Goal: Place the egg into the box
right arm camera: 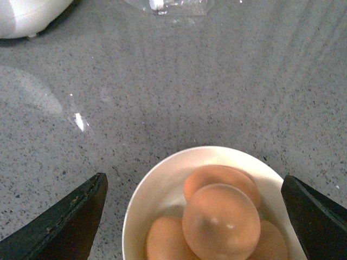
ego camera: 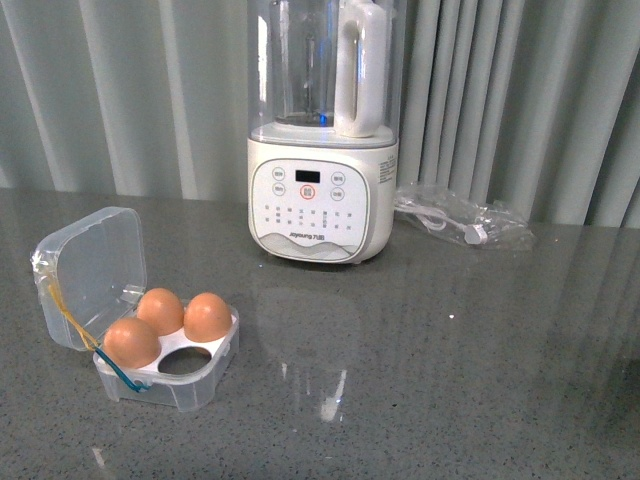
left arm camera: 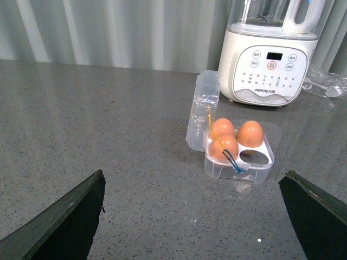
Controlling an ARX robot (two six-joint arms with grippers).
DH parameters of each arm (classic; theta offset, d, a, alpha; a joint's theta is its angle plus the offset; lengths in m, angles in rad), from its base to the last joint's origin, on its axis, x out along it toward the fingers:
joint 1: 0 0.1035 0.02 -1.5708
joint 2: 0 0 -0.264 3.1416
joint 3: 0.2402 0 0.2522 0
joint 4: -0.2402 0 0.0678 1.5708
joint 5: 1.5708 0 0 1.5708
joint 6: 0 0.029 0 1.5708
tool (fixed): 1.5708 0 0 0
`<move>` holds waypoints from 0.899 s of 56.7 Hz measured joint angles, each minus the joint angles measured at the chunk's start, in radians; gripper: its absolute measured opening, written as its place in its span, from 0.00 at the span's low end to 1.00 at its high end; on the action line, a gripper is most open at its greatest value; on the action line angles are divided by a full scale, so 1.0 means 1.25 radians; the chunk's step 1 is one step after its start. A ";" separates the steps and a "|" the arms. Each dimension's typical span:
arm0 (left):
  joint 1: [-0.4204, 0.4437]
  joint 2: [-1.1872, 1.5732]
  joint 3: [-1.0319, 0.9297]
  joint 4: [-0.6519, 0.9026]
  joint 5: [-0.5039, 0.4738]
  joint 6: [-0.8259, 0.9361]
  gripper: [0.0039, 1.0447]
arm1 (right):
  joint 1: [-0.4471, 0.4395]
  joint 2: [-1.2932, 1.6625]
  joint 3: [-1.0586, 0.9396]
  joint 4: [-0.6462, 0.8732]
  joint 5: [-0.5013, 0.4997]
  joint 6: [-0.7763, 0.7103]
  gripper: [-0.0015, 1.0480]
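Observation:
The clear box (ego camera: 95, 265) stands open at the front left of the grey table, lid tilted back. Three orange-brown eggs (ego camera: 160, 308) fill three slots of its white tray; the front right slot (ego camera: 185, 360) is empty. The box also shows in the left wrist view (left arm camera: 238, 170). My left gripper (left arm camera: 192, 216) is open and empty above bare table, short of the box. My right gripper (right arm camera: 190, 216) is open above a white bowl (right arm camera: 162, 173) that holds a pile of eggs, the top egg (right arm camera: 221, 222) lying between the fingers. Only a sliver of the right gripper shows in the front view, at the right edge.
A tall white blender (ego camera: 322, 200) stands at the back centre in front of a grey curtain. A clear plastic bag with a cable (ego camera: 465, 220) lies to its right. The bowl is out of the front view.

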 joint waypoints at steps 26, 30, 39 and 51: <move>0.000 0.000 0.000 0.000 0.000 0.000 0.94 | -0.045 0.081 -0.008 0.069 -0.052 0.005 0.93; 0.000 0.000 0.000 0.000 0.000 0.000 0.94 | -0.046 0.095 -0.008 0.085 -0.062 0.006 0.93; 0.000 0.000 0.000 0.000 0.000 0.000 0.94 | -0.045 0.098 -0.005 0.087 -0.065 0.007 0.93; 0.000 0.000 0.000 0.000 0.000 0.000 0.94 | -0.043 0.098 -0.003 0.087 -0.067 0.006 0.83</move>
